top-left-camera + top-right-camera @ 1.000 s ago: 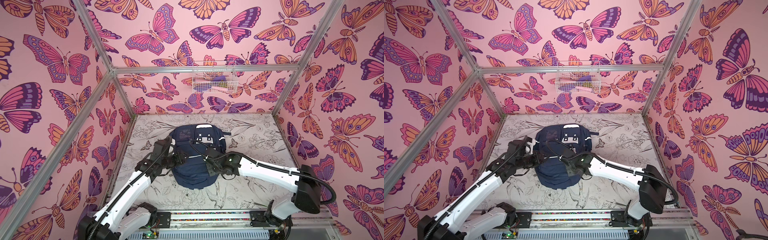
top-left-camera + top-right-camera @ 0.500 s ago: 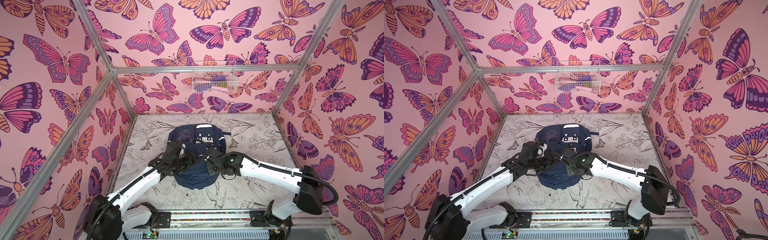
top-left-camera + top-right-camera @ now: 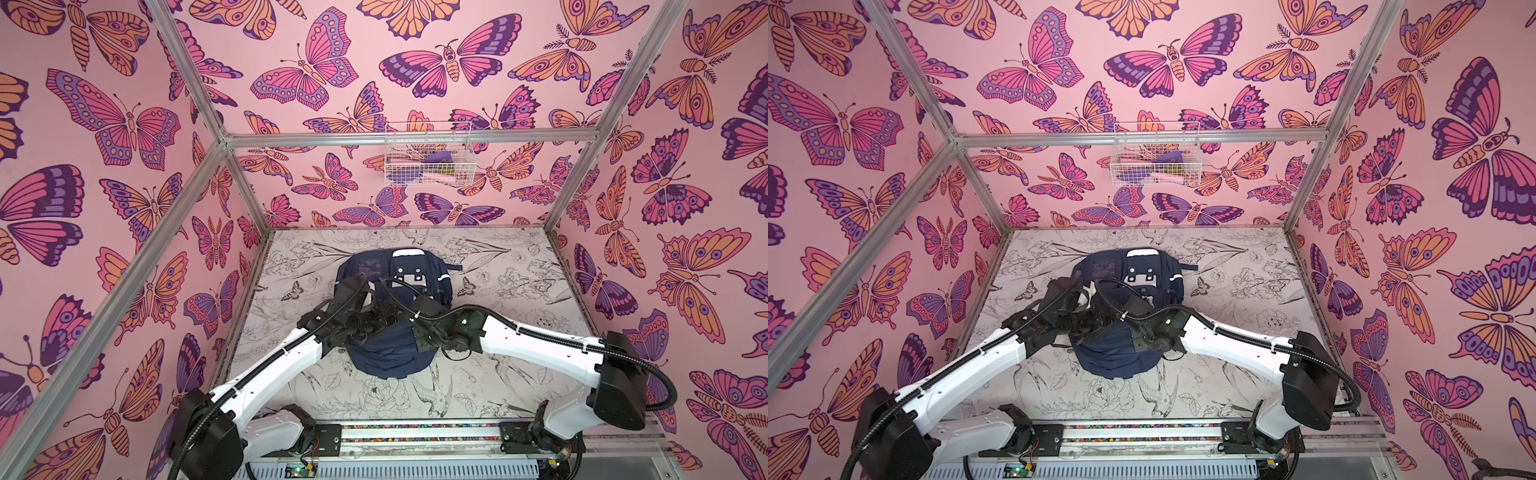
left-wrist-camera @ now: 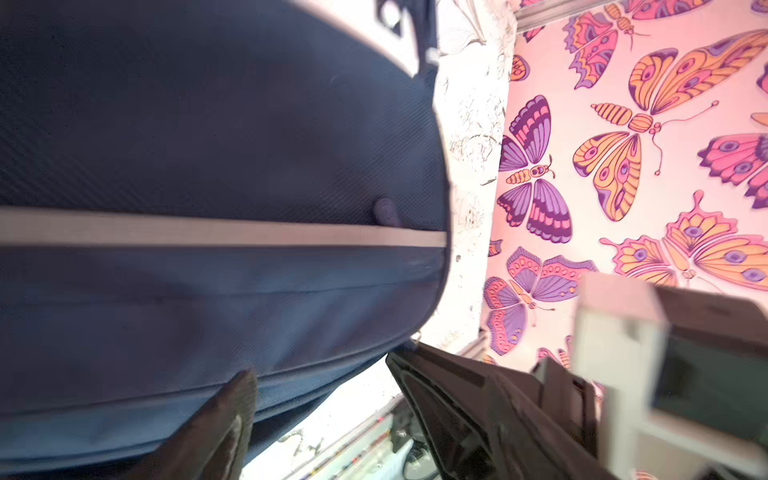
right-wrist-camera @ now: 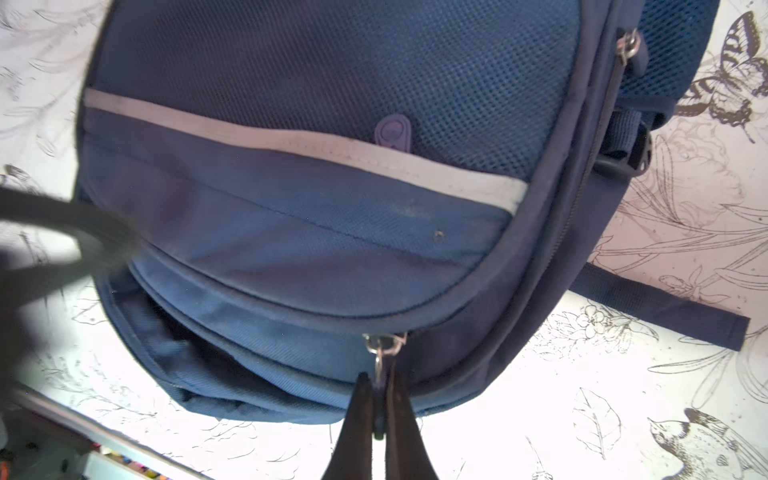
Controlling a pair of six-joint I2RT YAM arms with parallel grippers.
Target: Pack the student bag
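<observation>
Right claw (image 5: 378, 401) is pinching the zipper pull (image 5: 379, 365) at a zip seam of the student bag (image 3: 388, 357), its two dark jaws pressing together on the little metal ring. Left claw (image 3: 376, 319) is hanging over the bag's middle with its jaws standing apart and nothing between them. In the left wrist view one finger (image 4: 226, 415) is showing in front of the navy fabric, below the grey stripe (image 4: 208, 229).

The student bag is lying flat in the middle of the flower-printed table (image 3: 519, 291). Its white patch (image 3: 409, 272) is pointing toward the back wall, where a wire basket (image 3: 428, 156) is hanging.

Against a second ago, the left arm is reaching further in: its claw was sitting at the bag's left edge and is now meeting the right claw over the fabric. The right arm is staying almost where it was, and the bag is keeping its place on the table.

As for markings, the white patch is showing only dark dots. A small purple rubber tab (image 5: 392, 133) just above the stripe is carrying an embossed round mark, too small to read.
</observation>
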